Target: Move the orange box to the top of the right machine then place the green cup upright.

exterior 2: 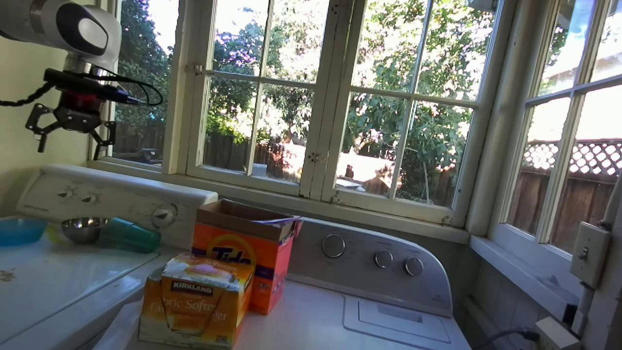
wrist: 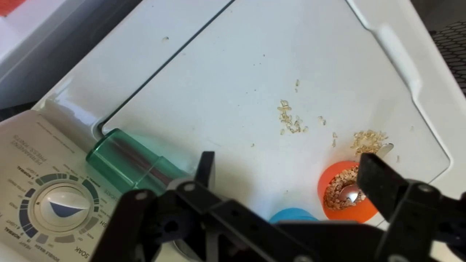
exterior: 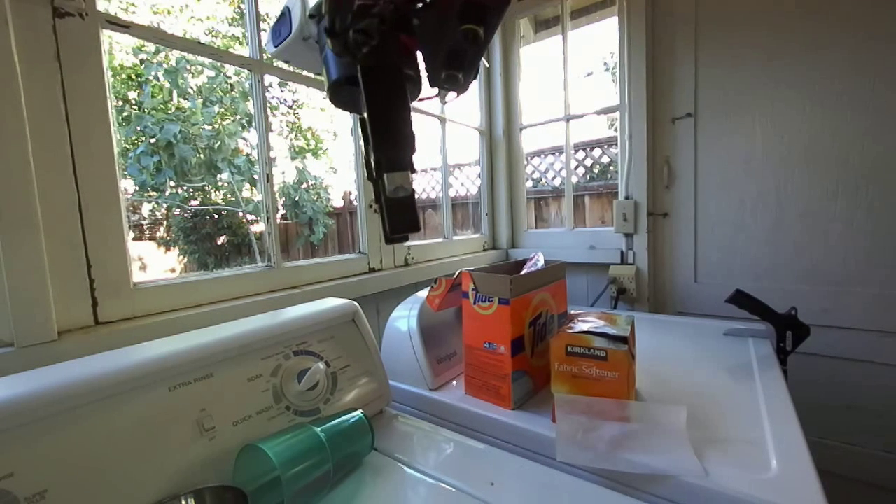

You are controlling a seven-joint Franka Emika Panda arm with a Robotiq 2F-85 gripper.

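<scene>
In an exterior view, the cup (exterior 2: 131, 236), likely next to be righted, lies roughly lengthwise along the left console (exterior 2: 121, 198), below and right of my spread, empty pincer (exterior 2: 69, 149).

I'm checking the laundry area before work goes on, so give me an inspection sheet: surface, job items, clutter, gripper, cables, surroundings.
Surface: grains scattered on the left machine.
Job items: orange box upright on the right machine; green cup on its side on the left machine.
Clutter: softener box, white sheet, metal bowl, blue dish, orange container of beige bits with a spoon.
Gripper: open, holding nothing, over the left machine.
Cables: dark cable near the gripper; cord plugged into the wall outlet.
Surroundings: windows behind both machines; wall switch.
</scene>
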